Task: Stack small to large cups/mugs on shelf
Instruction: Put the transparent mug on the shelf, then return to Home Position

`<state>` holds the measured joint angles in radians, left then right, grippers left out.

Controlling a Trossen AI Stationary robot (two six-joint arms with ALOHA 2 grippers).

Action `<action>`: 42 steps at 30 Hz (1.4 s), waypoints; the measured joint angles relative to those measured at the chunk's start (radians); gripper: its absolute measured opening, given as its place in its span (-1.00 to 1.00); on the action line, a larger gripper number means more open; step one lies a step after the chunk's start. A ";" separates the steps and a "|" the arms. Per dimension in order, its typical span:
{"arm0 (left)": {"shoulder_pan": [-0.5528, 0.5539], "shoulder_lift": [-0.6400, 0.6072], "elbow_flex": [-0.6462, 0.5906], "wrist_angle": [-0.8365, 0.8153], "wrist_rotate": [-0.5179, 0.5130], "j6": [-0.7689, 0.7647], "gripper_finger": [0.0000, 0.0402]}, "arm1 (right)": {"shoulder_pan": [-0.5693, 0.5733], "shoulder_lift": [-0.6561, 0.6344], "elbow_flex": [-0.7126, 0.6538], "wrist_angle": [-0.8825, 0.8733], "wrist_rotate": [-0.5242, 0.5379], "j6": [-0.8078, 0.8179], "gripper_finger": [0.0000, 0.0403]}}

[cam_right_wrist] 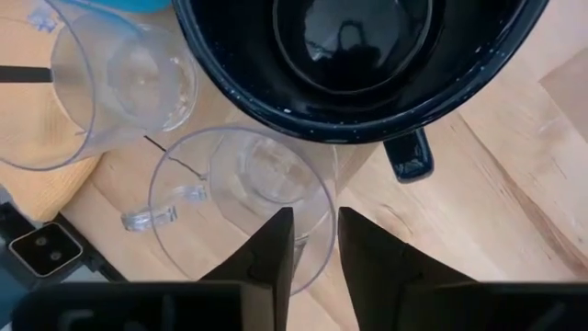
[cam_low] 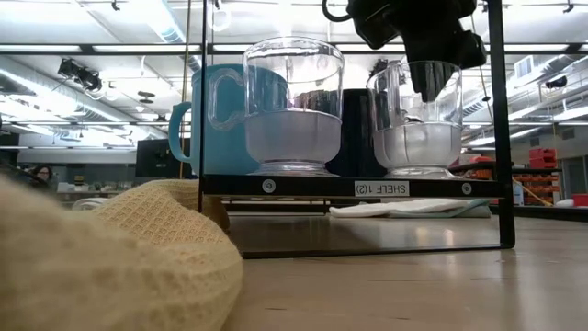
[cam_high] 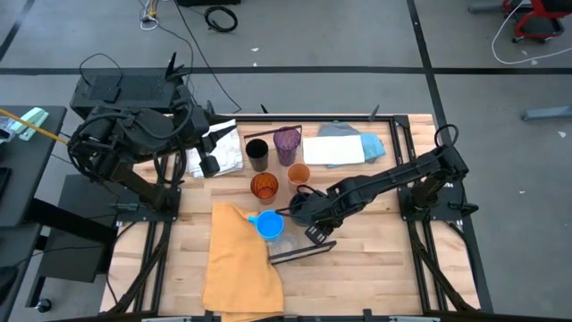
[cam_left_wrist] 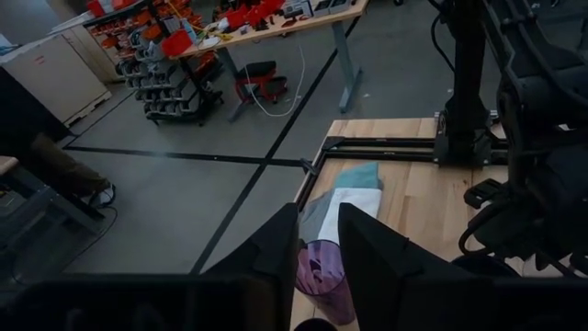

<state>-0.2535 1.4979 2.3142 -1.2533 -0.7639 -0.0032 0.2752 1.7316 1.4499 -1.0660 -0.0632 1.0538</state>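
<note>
Here the slatted wooden desk (cam_high: 375,268) carries everything, with a mustard-yellow cloth (cam_high: 239,264) draped over its near edge. The shelf (cam_low: 349,187), a low plank on thin dark bars, stands beside that cloth and already holds a bright blue mug (cam_low: 216,119), a dark navy mug (cam_right_wrist: 358,64) and two clear plastic cups. Also on the shelf, farther back, are a purple tumbler (cam_high: 286,143), a black cup (cam_high: 256,154), an orange tumbler (cam_high: 264,187) and a peach cup (cam_high: 298,173).

The right gripper (cam_right_wrist: 308,241) hangs directly over the clear handled cup (cam_right_wrist: 243,202) at the shelf's end, its jaws narrow and straddling the cup's rim; whether they are pinching it or letting it go I cannot tell. The left gripper (cam_left_wrist: 317,248) waits high at the desk's far left corner, jaws narrow and empty, looking out past the purple tumbler to the floor beyond the desk.

To do this step well, I judge the cup should be sitting flat on the plank before the jaws part fully. The lift should then go straight up so a finger does not drag the light cup or nudge the navy mug beside it.
</note>
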 joint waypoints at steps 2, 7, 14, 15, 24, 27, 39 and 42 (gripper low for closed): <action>0.000 0.000 0.000 0.000 0.000 0.000 -0.55 | 0.000 -0.003 0.004 -0.003 -0.011 0.001 -0.53; 0.000 0.000 0.000 0.000 0.000 0.000 -0.52 | 0.000 -0.021 0.027 -0.035 -0.019 -0.003 -0.53; 0.000 0.000 0.000 0.002 0.000 -0.001 -0.55 | -0.005 -0.030 0.110 -0.199 0.004 -0.054 -0.53; 0.000 0.000 0.000 0.002 0.000 -0.001 -0.55 | -0.005 -0.031 0.121 -0.227 0.011 -0.063 -0.53; 0.000 0.000 0.000 0.006 0.000 -0.003 -0.51 | -0.011 -0.276 0.131 -0.092 0.445 -0.217 -0.53; 0.000 0.000 0.000 0.016 0.000 -0.004 -0.52 | -0.045 -0.439 0.005 0.051 0.497 -0.257 -0.53; 0.000 0.000 0.000 0.121 -0.001 0.045 -0.51 | -0.209 -0.992 -0.828 1.496 0.226 -0.655 -0.58; 0.000 0.006 0.000 0.186 0.000 0.102 -0.53 | -0.307 -0.999 -0.914 1.492 0.144 -0.653 -0.62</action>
<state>-0.2539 1.5040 2.3138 -1.0671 -0.7636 0.0986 -0.0320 0.7322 0.5362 0.4263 0.0803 0.4006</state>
